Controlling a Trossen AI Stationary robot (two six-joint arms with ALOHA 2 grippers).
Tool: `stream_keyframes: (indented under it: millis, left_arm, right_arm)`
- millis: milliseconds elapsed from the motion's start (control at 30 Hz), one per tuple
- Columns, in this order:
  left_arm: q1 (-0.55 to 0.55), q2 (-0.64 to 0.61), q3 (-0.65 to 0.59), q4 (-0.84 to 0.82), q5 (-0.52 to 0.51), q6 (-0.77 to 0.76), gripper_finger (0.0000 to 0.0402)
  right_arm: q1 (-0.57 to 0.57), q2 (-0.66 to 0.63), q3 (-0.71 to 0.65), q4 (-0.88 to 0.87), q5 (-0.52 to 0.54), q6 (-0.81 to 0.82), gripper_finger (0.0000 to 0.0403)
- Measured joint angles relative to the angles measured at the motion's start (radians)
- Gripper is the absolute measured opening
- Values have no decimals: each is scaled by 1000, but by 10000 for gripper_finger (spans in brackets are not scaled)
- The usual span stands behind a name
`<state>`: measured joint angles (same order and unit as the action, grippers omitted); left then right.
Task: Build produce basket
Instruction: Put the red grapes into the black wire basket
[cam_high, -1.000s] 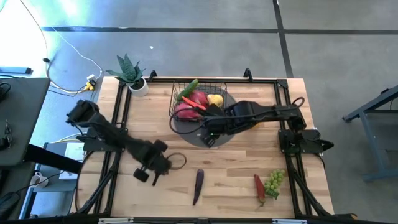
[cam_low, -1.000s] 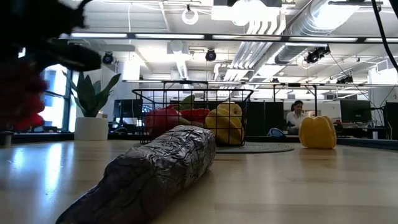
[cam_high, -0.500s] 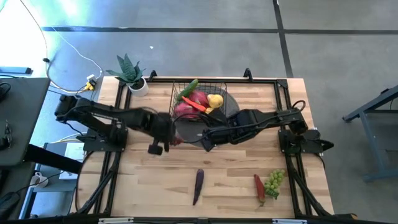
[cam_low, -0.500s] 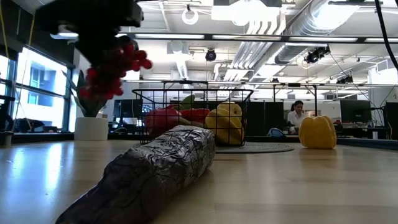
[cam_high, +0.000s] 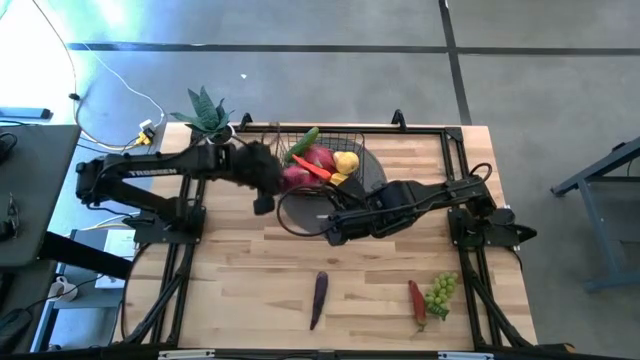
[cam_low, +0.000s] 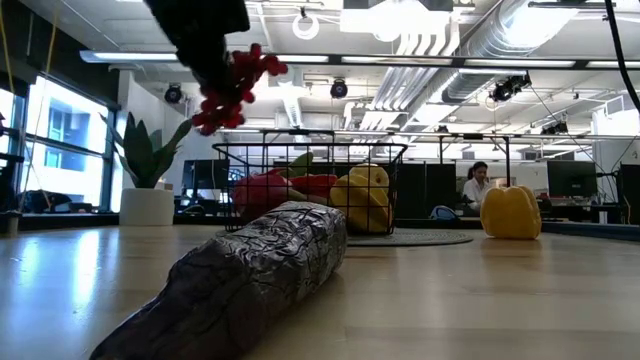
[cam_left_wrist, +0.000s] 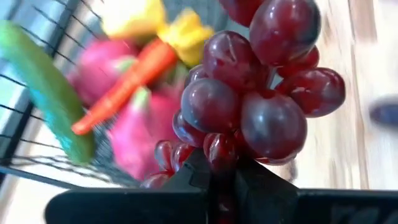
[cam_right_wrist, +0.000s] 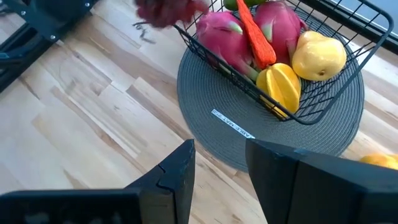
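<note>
Left wrist view is showing your left gripper (cam_left_wrist: 214, 177) pinching red grapes (cam_left_wrist: 252, 102) by the stem just left of the basket (cam_high: 325, 150). They are hanging loosely, risking snagging its rim. Your right gripper (cam_right_wrist: 217, 168), jaws narrowly parted, is waiting over the desk (cam_high: 380, 290) empty.

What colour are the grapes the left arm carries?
Dark red grapes, clearest in the left wrist view.

The basket (cam_high: 322, 160) sits on the mat (cam_high: 300, 210), plant (cam_high: 208, 115) to its left.
</note>
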<state>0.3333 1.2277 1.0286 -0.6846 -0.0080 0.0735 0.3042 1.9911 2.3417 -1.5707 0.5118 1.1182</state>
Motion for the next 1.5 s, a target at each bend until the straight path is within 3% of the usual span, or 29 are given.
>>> stream_keyframes:
  millis: [167,467,667,1333,1500]
  left_arm:
    - [84,-5,0,130,30,-86,4]
    - [194,-3,0,309,30,-376,4]
    - [265,53,0,313,105,-527,4]
    - [314,257,0,316,70,-692,4]
    - [321,286,0,316,75,-758,23]
  right_arm:
    - [0,0,0,0,1,-20,123]
    - [-6,0,-1,0,-27,-127,123]
    - [-32,0,-1,0,-30,-262,123]
    - [-177,0,-1,0,-98,-596,123]
    - [-195,0,-1,0,-101,-642,123]
